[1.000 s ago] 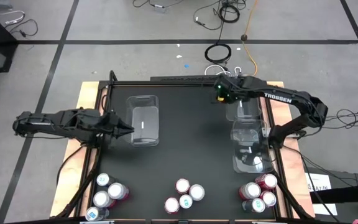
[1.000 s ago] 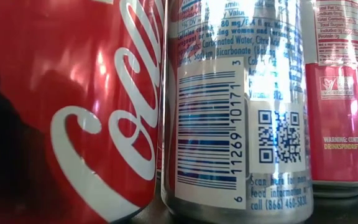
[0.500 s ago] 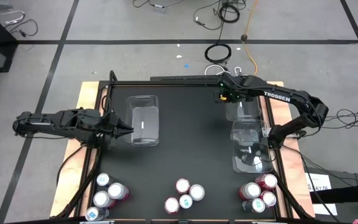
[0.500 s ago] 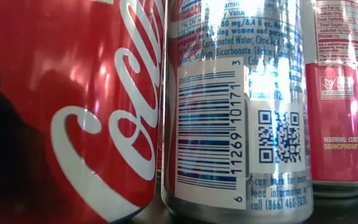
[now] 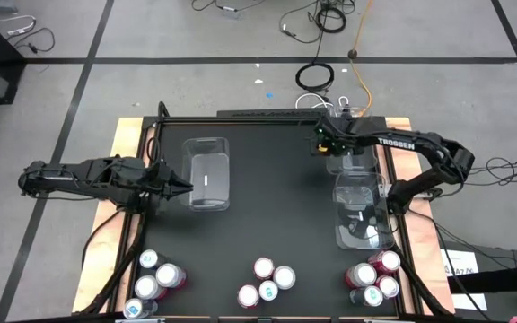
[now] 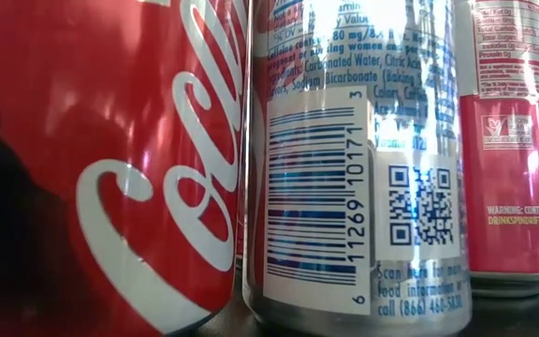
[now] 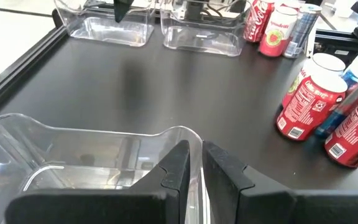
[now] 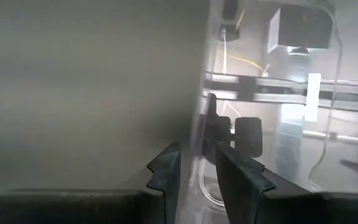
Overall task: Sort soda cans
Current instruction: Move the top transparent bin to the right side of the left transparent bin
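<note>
1. No sorting is done: all the silver-topped red, pink and blue soda cans [image 5: 266, 280] stand in three clusters along the table's 6 o'clock edge, and the bins hold none
2. My left gripper [image 5: 187, 187] is pinched shut on the 9 o'clock clear plastic bin [image 5: 206, 152]
3. My right gripper [image 5: 323, 144], narrowly parted, straddles the 2 o'clock clear bin's wall [image 5: 355, 166]
4. Since a second ago, it has loosened and drifted toward 4 o'clock

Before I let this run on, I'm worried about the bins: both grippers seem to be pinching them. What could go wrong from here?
1. The left gripper is shut on the left bin's thin wall; pulling could tip it.
2. The right gripper straddles the far right bin's wall, beside another bin; dragging it might knock that neighbour.
3. No soda cans are binned yet; a shifted bin could bump them.
</note>
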